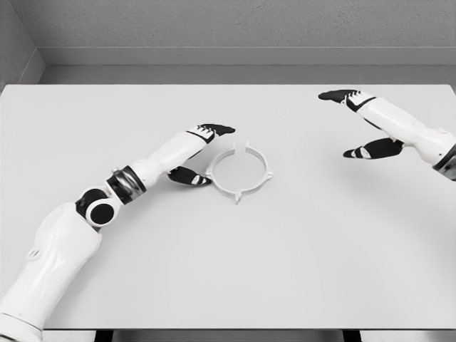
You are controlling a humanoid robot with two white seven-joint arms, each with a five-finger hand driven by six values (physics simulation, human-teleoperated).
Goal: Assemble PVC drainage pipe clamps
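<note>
A white ring-shaped pipe clamp lies flat on the white table, near the middle. It has small tabs around its rim and a gap at the far side. My left hand sits just left of the clamp with black fingertips spread; the thumb is close to the ring's left edge, and nothing is in the hand. My right hand hovers at the far right, well away from the clamp, fingers spread wide and empty.
The table's far edge is a little way from a grey wall. The near edge runs along the bottom of the view. No other objects show on the tabletop.
</note>
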